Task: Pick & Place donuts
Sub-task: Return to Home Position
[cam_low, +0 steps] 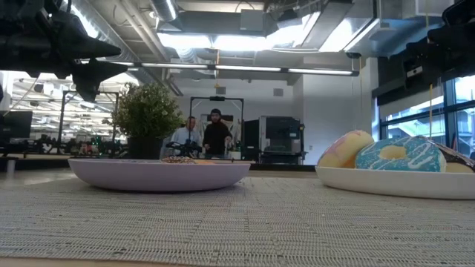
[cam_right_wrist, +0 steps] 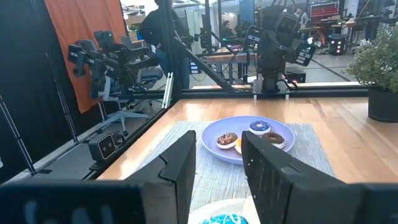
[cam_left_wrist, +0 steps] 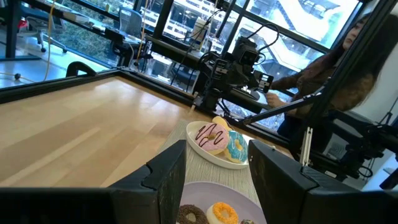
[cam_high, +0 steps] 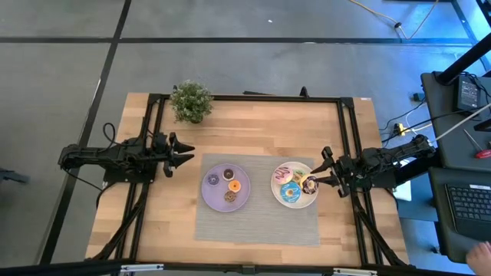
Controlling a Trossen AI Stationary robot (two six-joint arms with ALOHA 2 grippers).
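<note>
Several donuts lie on two plates on a grey mat. The lilac plate (cam_high: 212, 196) carries minis: purple (cam_high: 213, 179), brown (cam_high: 228, 175), orange (cam_high: 235, 185) and a chocolate one (cam_high: 230, 197). The white plate (cam_high: 278, 197) carries a pink donut (cam_high: 282, 173), a blue one (cam_high: 290, 192), a chocolate one (cam_high: 309, 184) and a pale one between them. My left gripper (cam_high: 188, 154) is open, raised, just left of the lilac plate. My right gripper (cam_high: 318, 175) is open above the white plate's right edge, with the blue donut (cam_right_wrist: 227, 219) showing below its fingers.
A potted plant (cam_high: 191, 100) stands near the table's far edge, left of centre. The grey mat (cam_high: 257, 226) lies under both plates. Bare wood lies left of and beyond the mat. People stand in the room beyond the table (cam_low: 204, 136).
</note>
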